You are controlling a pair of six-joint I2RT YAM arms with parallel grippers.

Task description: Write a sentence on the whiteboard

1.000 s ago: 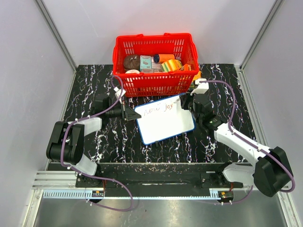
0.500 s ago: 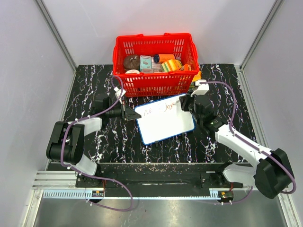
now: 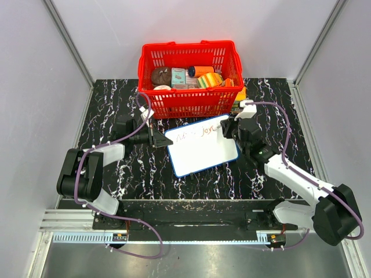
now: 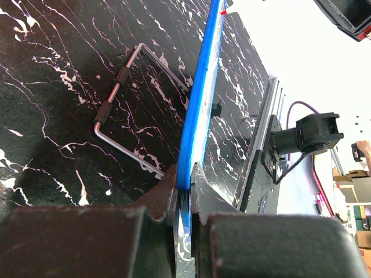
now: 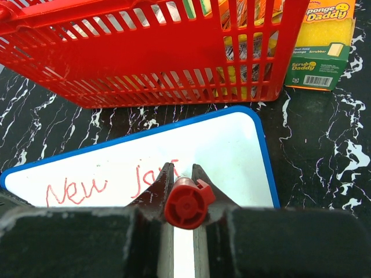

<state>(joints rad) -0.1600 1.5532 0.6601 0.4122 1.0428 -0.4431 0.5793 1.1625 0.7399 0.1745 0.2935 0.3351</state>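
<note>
The whiteboard [image 3: 203,155] is finished smooth and glossy, with a blue plastic rim; the basket [image 3: 185,105] at 12 o'clock is made of red plastic.

A white whiteboard [image 3: 203,156] rimmed blue bears a red sentence [image 5: 75,191] on black, white-veined table [image 3: 116,104].

Black surface [image 3: 116,98] with white marble veining fills the middle of the top view. Red basket [image 3: 185,105] sits on it at upper centre. Whiteboard [image 3: 203,156] at centre, just below the basket, skewed. Green-and-yellow sponge pack [image 5: 324,55] lies just right of the basket. Bent wire stand [image 4: 104,113] rests on the surface by the whiteboard's edge.
</note>
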